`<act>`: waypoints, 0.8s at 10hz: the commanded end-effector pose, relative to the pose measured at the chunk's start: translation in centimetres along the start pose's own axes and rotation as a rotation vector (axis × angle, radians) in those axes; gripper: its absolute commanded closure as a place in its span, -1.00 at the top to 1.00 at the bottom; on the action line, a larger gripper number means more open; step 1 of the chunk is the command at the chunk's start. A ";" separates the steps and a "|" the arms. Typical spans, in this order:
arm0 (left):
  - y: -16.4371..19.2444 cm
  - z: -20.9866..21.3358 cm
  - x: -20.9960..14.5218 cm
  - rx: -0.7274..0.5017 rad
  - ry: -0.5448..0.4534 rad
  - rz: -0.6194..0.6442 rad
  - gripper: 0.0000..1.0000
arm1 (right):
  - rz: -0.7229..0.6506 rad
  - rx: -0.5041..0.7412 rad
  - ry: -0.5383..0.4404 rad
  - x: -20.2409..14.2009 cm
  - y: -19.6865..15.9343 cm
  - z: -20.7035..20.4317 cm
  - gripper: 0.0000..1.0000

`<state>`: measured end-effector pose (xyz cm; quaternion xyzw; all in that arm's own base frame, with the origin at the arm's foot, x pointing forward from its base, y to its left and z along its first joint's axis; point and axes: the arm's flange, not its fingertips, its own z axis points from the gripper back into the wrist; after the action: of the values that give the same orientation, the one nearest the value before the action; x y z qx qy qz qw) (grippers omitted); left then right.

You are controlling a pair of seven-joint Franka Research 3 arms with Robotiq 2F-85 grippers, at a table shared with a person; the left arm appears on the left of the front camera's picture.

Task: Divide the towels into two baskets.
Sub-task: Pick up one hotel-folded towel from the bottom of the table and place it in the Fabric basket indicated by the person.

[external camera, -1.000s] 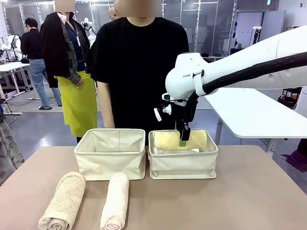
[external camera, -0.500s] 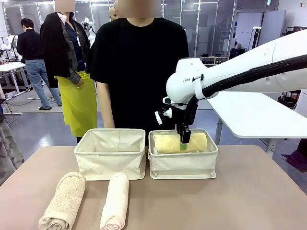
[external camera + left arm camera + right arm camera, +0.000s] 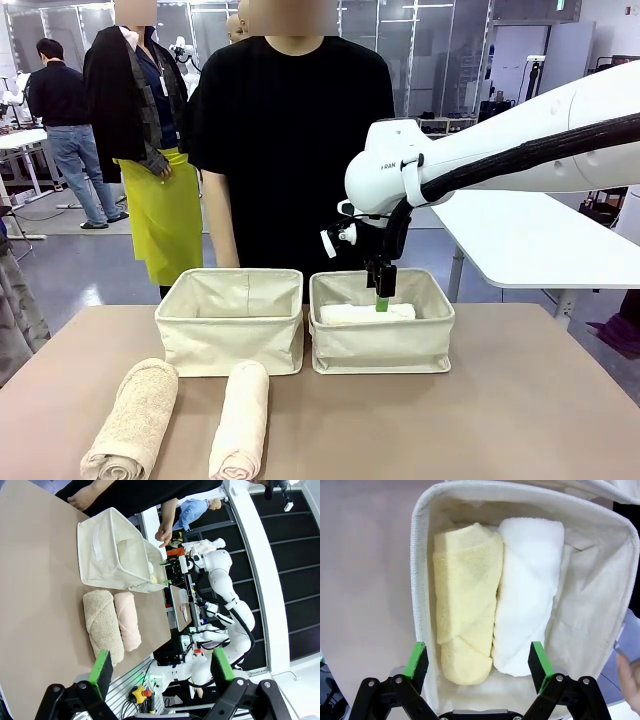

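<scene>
My right gripper (image 3: 382, 298) hangs open just above the right basket (image 3: 380, 345). In the right wrist view the yellow towel (image 3: 467, 625) and the white towel (image 3: 527, 600) lie side by side inside that basket (image 3: 420, 580), between the spread fingers of the right gripper (image 3: 477, 662) and free of them. The left basket (image 3: 230, 330) holds nothing that I can see. The tan towel (image 3: 132, 418) and the light pink towel (image 3: 240, 420) lie on the table in front of it. My left gripper (image 3: 162, 667) is open, well off to the side of both baskets (image 3: 112, 555), with nothing in it.
A person in black stands close behind the baskets at the table's far edge. The brown tabletop (image 3: 520, 400) is bare to the right of the baskets. A white table (image 3: 530, 240) stands behind on the right.
The right gripper opened and let go of the yellow towel, which dropped down into the right basket beside the white one. The gripper stays just above it.
</scene>
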<state>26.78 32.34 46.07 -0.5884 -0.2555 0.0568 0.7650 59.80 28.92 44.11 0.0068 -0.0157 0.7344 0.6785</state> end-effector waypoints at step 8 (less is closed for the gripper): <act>-0.2 0.3 -0.1 -0.009 -0.007 -0.009 1.00 | 0.000 -0.009 -0.002 0.0 0.1 0.4 1.00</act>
<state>26.78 32.34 46.07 -0.5884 -0.2555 0.0568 0.7650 59.50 28.96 44.29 0.0048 -0.0176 0.7271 0.6863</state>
